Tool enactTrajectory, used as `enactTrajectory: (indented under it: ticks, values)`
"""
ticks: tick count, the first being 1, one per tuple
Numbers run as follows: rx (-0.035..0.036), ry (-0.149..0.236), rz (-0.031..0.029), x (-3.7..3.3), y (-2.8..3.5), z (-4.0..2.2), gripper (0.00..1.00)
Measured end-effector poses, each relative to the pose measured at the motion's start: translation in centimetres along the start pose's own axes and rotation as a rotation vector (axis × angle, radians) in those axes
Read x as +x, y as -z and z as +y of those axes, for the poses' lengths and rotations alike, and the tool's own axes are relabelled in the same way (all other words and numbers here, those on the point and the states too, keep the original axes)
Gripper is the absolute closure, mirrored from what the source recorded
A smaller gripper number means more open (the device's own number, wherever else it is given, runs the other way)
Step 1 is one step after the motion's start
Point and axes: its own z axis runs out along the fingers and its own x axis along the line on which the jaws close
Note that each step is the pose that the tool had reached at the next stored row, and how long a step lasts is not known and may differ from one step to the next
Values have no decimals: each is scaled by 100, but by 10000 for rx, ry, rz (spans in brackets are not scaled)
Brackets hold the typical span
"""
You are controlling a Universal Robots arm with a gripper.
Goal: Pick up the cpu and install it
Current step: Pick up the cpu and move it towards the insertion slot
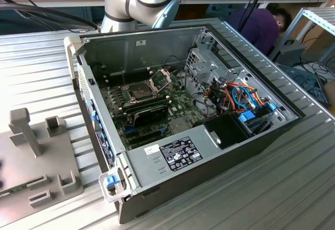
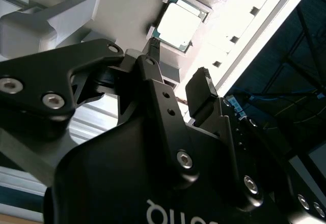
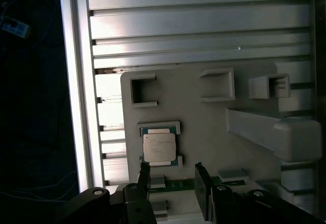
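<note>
**Gripper.** The gripper (image 3: 173, 179) is part open and holds nothing. Light plate shows in the gap between its two dark fingers (image 3: 202, 184). In the second wrist view the gripper (image 2: 177, 60) shows the same open gap.

**Governing relation.** The cpu (image 3: 159, 148) lies just ahead of the fingertips, flat, with its silvery top facing the hand. It is apart from both fingers. It is not centred on the gap and sits nearer one finger than the other. The chip is close to square, so no long axis can be called. Its edges run roughly square to the line between the fingers. By judgement the gap is narrower than the chip.

**Seat.** The cpu (image 2: 176, 25) rests between raised corner brackets (image 3: 159, 127) on a pale fixture plate (image 3: 204, 147). A green margin shows at its rim.

**Further out.** Beyond the plate are the ribbed table slats (image 3: 198, 25). In the exterior view the open computer case (image 1: 235, 157) stands well apart from the plate, with its dark socket (image 1: 140, 91) exposed.

**Not determinable.**
- How high the fingertips stand above the chip cannot be judged.
- One fingertip crosses a near bracket in the second wrist view and hides what lies under it.
- A green strip (image 3: 178, 185) between the fingers cannot be identified.
</note>
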Motion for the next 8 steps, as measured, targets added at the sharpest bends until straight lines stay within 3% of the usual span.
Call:
enactTrajectory:
  ticks: [8]
  values:
    - [-3,0,-3,1,-9,0,52]
